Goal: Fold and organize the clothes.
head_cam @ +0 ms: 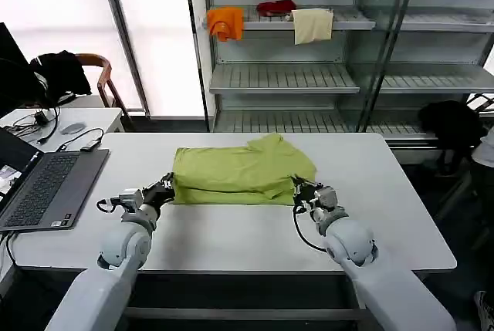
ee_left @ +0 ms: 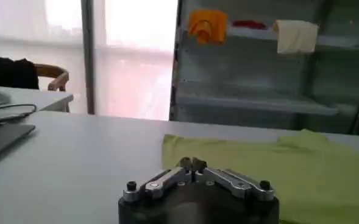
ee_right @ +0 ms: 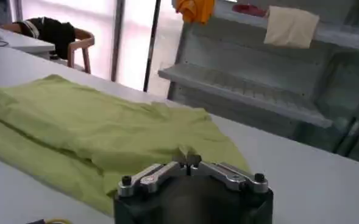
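The clothes are one lime yellow-green T-shirt (head_cam: 239,169), lying folded into a rough rectangle in the middle of the white table (head_cam: 231,234). One flap of it peaks at the far right. My left gripper (head_cam: 168,186) is at the shirt's near left corner, shut, with its tips on the cloth's edge (ee_left: 192,162). At the near right corner my right gripper (head_cam: 296,187) is shut on a small raised pinch of fabric (ee_right: 188,161). In the left wrist view the T-shirt (ee_left: 289,170) spreads away flat. In the right wrist view the T-shirt (ee_right: 94,128) shows its layered folds.
An open laptop (head_cam: 46,188) with cables sits at the table's left end. Behind the table a metal shelf rack (head_cam: 285,76) holds an orange cloth (head_cam: 225,21), a red cloth (head_cam: 275,7) and a cream cloth (head_cam: 312,25). A chair with a black garment (head_cam: 65,69) stands far left.
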Robot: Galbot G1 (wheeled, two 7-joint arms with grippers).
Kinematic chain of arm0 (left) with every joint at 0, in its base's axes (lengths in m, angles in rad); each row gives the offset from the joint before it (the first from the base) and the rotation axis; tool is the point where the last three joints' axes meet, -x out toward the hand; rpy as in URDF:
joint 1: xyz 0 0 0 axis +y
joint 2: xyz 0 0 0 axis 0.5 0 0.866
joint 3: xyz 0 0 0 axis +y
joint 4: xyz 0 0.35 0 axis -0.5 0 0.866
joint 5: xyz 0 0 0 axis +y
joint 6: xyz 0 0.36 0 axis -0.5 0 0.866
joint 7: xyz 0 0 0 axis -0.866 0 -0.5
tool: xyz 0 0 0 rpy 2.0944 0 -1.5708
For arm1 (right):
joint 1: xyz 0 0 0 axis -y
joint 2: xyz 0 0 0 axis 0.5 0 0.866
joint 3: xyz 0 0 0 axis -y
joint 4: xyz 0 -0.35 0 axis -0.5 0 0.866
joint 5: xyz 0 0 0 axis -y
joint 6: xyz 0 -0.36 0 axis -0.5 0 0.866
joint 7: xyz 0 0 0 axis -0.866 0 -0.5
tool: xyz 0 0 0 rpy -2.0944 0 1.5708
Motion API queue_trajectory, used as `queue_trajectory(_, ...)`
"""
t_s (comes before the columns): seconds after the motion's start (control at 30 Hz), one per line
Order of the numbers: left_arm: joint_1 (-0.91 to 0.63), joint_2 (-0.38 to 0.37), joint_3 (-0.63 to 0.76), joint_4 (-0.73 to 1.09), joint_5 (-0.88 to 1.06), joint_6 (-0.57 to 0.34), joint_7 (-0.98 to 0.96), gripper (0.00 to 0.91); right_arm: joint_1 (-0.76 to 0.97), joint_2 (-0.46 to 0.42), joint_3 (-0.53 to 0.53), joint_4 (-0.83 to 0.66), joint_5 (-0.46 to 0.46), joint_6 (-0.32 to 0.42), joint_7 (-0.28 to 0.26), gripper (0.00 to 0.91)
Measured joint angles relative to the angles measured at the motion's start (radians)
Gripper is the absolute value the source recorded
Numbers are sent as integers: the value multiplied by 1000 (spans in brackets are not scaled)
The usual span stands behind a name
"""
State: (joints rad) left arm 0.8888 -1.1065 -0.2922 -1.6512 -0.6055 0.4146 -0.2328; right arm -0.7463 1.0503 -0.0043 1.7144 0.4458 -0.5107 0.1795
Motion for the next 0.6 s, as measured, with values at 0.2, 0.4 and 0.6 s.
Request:
queue_trajectory(0.2,-6,10,-8,9,35,12,-8,907,9,12,2,-18,-2,15,26,907)
queue_trajectory(0.4,4,33,-22,-6,56,39,-16,907,7,4,13,-16,0,18,54,907)
queue_trajectory(0.6,41,57,-45,-67,61,85,-10,907,-27,-26,39,38,19,4,57,907)
